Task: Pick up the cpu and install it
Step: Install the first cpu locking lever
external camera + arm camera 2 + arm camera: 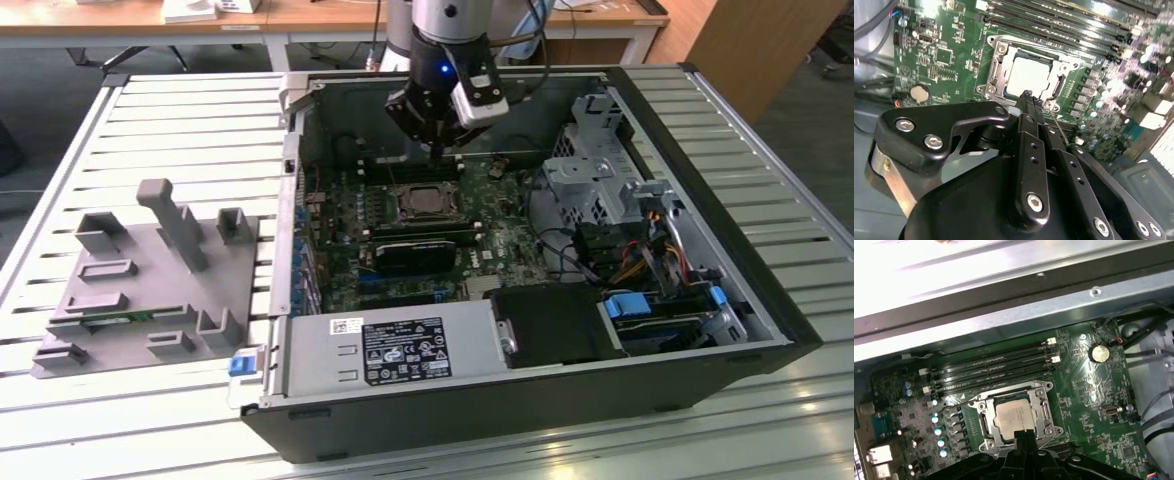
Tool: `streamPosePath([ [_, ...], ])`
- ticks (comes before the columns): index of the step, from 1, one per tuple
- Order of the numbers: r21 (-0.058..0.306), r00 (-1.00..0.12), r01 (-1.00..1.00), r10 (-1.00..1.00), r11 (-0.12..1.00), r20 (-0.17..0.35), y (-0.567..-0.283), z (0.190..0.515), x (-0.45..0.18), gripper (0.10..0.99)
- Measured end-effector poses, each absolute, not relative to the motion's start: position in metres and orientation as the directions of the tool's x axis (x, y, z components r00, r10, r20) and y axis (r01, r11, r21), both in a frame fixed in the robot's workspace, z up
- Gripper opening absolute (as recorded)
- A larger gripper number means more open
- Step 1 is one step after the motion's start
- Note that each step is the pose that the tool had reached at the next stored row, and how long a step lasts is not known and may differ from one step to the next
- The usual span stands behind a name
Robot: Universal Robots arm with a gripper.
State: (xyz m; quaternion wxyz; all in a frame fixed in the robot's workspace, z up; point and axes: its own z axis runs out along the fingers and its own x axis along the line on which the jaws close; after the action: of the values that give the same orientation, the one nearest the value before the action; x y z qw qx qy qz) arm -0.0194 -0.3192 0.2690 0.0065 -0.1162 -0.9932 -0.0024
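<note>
- Gripper point(1028, 96): black, linked fingers, nearest the lens in the second wrist view; fingers pressed together to a single narrow tip, nothing pinched between them. Also seen in the exterior view point(441, 152) and at the frame edge of the first wrist view point(1024, 436).
- Cpu point(1029, 77): flat square chip with silver-grey top, lying level inside the socket frame point(995, 70), directly beyond the gripper tip in the second wrist view. In the first wrist view the cpu point(1015, 416) sits just past the tip, partly overlapped by it. In the exterior view the cpu point(429, 201) lies below the gripper, with a gap between tip and chip.
- Socket frame: metal, surrounds the cpu on all sides; whether its retaining plate is latched cannot be told.
- Motherboard point(344, 205): green, carries the socket; spreads out under the gripper.
- Memory slots point(989, 369): four long dark parallel slots, beyond the socket from the gripper, in the first wrist view.
- Coin battery point(1098, 353): round, silver, on the motherboard, well apart from the gripper.
- Computer case point(534, 400): black, lying open on its side, encloses the motherboard and the gripper's lower end.
- Grey fixture tray point(147, 290): holds upright posts and blocks, outside the case, well apart from the gripper on the exterior view's left.
- Table point(174, 130): slatted, pale metal, carries case and tray.
</note>
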Motion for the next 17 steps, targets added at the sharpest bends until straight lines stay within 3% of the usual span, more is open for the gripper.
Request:
streamPosePath([
  [17, 0.003, -0.997, 0.073, 0.073, 0.997, 0.013, -0.3192, 0.268, -0.0264, 0.106],
])
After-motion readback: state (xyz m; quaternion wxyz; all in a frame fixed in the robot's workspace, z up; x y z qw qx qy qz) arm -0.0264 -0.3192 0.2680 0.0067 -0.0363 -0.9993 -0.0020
